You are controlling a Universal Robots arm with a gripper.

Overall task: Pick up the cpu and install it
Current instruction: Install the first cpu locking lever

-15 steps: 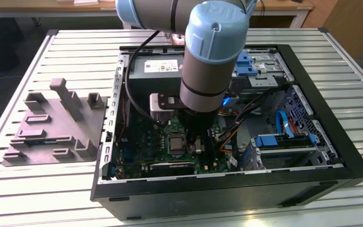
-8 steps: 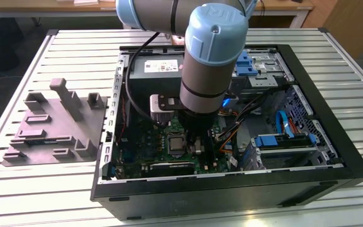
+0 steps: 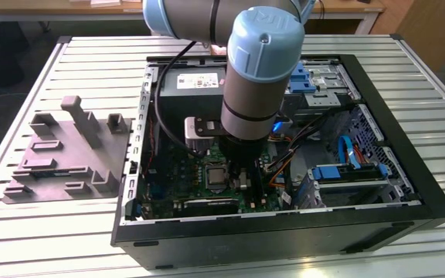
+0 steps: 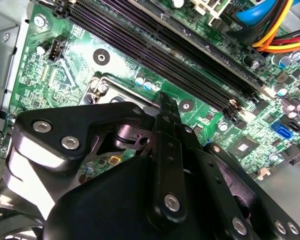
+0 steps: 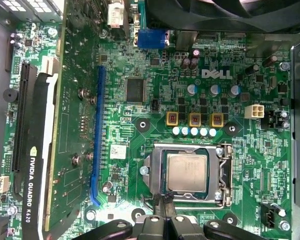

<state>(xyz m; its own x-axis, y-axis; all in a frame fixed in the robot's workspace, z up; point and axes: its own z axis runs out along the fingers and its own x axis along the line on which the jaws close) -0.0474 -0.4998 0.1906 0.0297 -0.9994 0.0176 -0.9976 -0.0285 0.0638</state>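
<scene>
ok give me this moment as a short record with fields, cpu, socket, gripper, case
cpu: silvery square chip lying flat inside the socket frame
socket: metal frame on the green motherboard, around the cpu
gripper: low over the board, tip at the cpu's edge, fingers together
case: black computer case lying open on the slatted table, arm reaching in

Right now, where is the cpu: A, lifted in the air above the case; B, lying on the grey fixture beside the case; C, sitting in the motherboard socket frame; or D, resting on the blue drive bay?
C: in the first wrist view the cpu lies flat inside the metal socket frame on the motherboard, with the gripper at its edge.
</scene>
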